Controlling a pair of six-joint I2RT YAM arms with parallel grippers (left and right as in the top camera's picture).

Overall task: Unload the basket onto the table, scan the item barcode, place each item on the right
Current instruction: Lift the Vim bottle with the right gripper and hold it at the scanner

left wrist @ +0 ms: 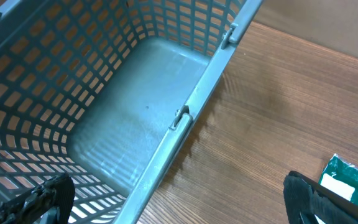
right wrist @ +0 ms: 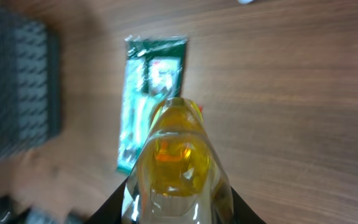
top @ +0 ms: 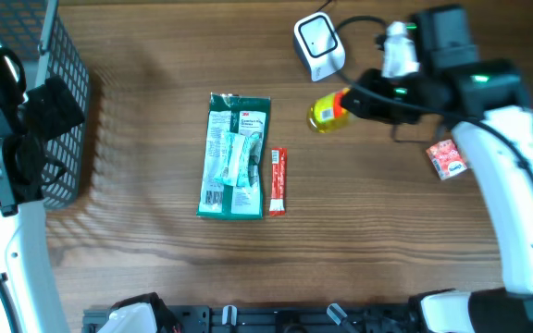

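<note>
The right fingers (top: 364, 100) are clamped on the yellow bottle (top: 327, 112), holding it just beside the scanner (top: 319, 43), on the scanner's side toward the arm bases. The left fingers (left wrist: 316, 199) stand wide apart with nothing between them, over the basket (left wrist: 185, 118), far from the scanner.

The bottle looks smooth and rounded, so it could twist or slide in the grip while the wrist turns it, and drop to the table (top: 137, 259). If its code faces away from the scanner's window, no read would come. A turn made this close could also knock the scanner, which looks light and sits loose.

A barcode shows on the bottle's label in the overhead view. The right wrist view is blurred and the bottle fills its lower middle, hiding where the fingers meet it; only dark edges show at the bottom. Whether the bottle is lifted clear of the table cannot be told from overhead. The scanner's window probably faces the bottle, but the angle does not settle it.
</note>
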